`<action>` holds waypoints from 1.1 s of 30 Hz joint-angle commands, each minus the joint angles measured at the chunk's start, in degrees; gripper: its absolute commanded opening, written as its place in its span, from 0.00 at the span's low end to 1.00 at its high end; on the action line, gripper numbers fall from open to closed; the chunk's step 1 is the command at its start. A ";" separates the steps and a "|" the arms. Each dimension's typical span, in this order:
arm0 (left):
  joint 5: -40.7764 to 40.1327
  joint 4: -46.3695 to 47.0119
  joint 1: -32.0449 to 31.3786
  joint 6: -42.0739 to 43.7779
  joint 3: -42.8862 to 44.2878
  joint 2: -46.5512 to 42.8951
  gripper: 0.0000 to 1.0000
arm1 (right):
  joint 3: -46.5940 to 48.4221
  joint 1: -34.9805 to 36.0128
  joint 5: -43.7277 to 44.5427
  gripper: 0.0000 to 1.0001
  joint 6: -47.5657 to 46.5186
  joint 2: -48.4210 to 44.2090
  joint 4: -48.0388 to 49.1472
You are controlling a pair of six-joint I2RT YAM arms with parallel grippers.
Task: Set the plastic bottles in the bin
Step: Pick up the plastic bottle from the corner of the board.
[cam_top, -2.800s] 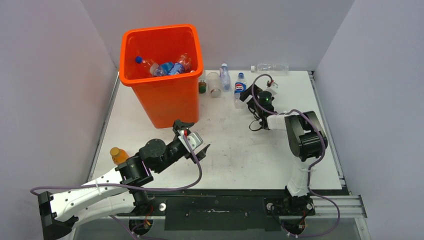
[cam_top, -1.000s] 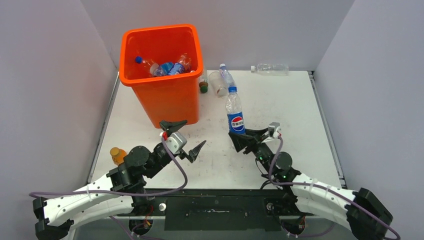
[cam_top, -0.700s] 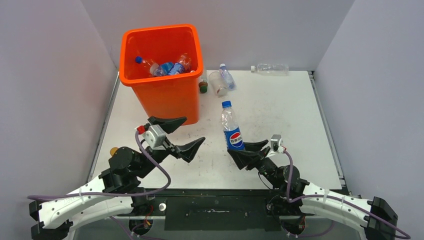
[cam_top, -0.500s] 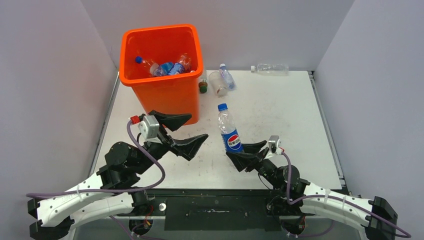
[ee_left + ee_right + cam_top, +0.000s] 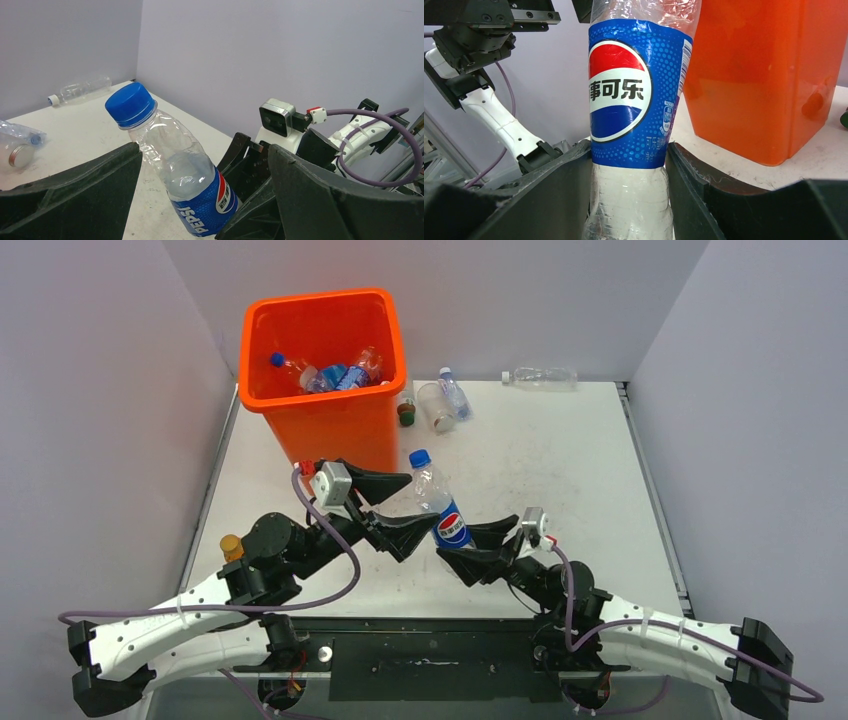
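Where everything sits: on the white table point(image 5: 590, 500), walled on three sides.
Bin point(image 5: 335, 440): upright at the table's far left, with several bottles point(image 5: 335, 373) lying inside.
Left fingers point(image 5: 325, 195): spread wide on either side of the Pepsi bottle point(image 5: 436, 502), near its upper half; whether they touch it cannot be told.
Right fingers point(image 5: 549, 200): clamped on the Pepsi bottle's lower body, holding it above the table just in front of the bin, cap tilted toward the bin.
Loose bottles: a clear one point(image 5: 541, 376) at the far edge, a small cluster point(image 5: 452, 395) beside the bin, an orange one point(image 5: 232, 546) at the left edge.
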 commanded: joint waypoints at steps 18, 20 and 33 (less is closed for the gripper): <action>-8.03 -3.61 -0.13 -8.75 9.19 2.53 0.96 | 6.08 5.69 -1.70 0.41 -18.32 -2.97 -2.10; -5.69 -3.09 -0.13 -8.58 9.81 3.54 0.86 | 5.72 5.91 -1.07 0.40 -18.88 -3.08 -1.89; 0.30 -1.35 -0.10 -7.74 12.32 7.12 0.04 | 5.47 6.32 0.59 0.44 -20.42 -2.80 -3.20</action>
